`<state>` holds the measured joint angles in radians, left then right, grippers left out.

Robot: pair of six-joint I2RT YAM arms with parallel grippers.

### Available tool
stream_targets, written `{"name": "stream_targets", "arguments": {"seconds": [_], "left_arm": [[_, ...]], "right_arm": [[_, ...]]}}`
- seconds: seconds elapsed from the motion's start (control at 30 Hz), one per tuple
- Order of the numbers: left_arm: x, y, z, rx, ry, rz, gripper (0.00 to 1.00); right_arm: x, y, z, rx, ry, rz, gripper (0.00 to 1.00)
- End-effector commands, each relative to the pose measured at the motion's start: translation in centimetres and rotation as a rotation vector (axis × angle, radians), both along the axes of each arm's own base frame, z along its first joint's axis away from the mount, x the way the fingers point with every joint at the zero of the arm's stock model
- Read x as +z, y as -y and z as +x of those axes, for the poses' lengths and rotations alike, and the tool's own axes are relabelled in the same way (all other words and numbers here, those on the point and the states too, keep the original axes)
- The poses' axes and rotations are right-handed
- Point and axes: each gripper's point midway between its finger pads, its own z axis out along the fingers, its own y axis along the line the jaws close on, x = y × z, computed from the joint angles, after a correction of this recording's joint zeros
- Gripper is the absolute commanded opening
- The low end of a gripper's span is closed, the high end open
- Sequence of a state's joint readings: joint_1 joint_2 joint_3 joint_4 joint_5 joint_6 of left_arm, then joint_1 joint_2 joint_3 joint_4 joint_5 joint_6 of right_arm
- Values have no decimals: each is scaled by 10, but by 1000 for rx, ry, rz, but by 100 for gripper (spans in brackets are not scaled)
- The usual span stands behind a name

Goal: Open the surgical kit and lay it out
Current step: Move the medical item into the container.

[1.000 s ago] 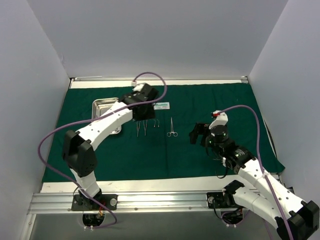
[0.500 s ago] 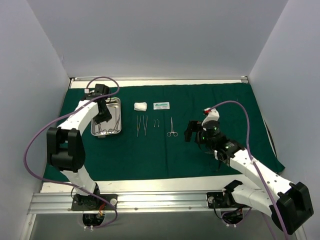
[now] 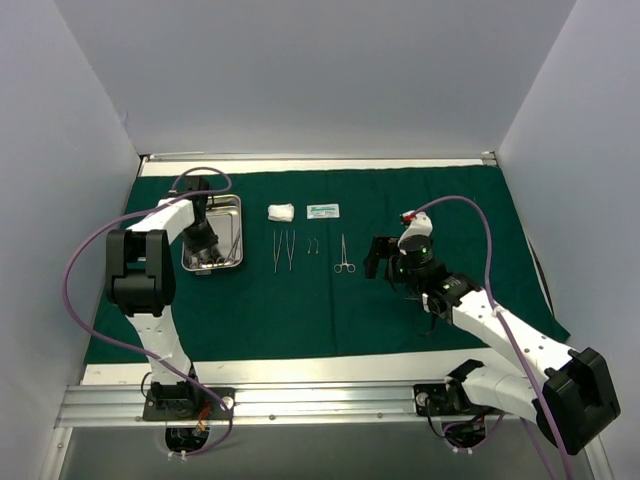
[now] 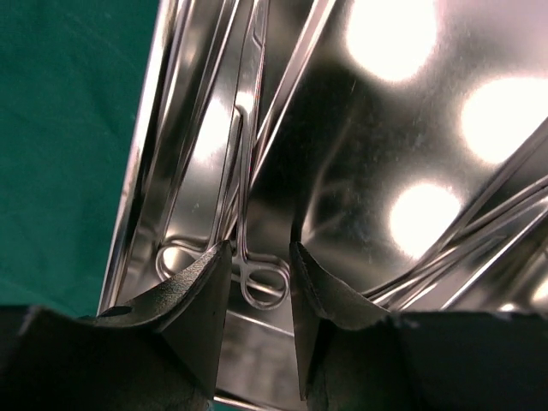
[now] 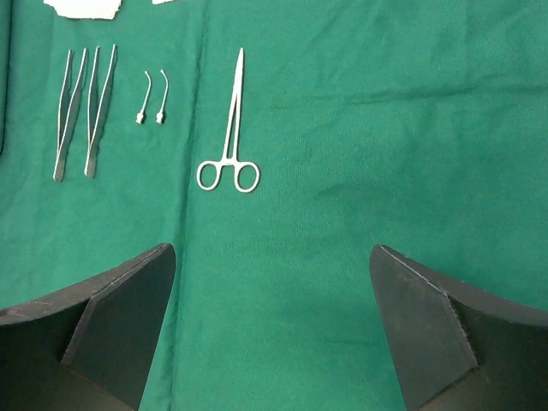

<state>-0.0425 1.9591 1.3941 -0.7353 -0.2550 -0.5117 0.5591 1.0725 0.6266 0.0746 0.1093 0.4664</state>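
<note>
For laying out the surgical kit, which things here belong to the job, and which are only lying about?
Belong to the job: green cloth, steel tray, forceps in the tray, forceps on the cloth, tweezers, small curved tips, gauze, packet.
Only lying about: purple cables, metal rail.

Plain pale walls (image 3: 300,70) stand at nine, twelve and three o'clock around the white tabletop (image 3: 300,371); an aluminium rail (image 3: 300,402) runs at six.

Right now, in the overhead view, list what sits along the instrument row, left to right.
steel tray → tweezers → small curved tips → forceps → right gripper. The gauze and packet, farther back, overlap these, so they are left out.
</note>
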Motion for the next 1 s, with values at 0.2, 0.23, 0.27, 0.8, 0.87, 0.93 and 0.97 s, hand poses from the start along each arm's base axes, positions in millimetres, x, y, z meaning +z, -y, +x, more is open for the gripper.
{"name": "stream_targets", "arguments": {"seconds": [0.2,0.23,0.27,0.8,0.87,0.93,0.97], "left_arm": [[-4,-2,29,0,66,-33,40],[-6,-1,30,-1,65,-40,37],[-7,0,33,-7,73,-46,36],[2,24,62,-52,128,-101,24],[5,27,70,-59,143,-99,24],[6,28,77,-62,151,-96,24],[6,29,79,-64,151,-98,24]], "right_arm": [[17,-10,11,12,52,24,91],[17,-9,12,10,53,25,92],[16,-10,11,12,52,24,92],[13,-10,10,12,47,28,92],[12,-10,9,11,43,27,92],[12,-9,9,8,42,25,92],[11,-8,9,7,40,23,92]]}}
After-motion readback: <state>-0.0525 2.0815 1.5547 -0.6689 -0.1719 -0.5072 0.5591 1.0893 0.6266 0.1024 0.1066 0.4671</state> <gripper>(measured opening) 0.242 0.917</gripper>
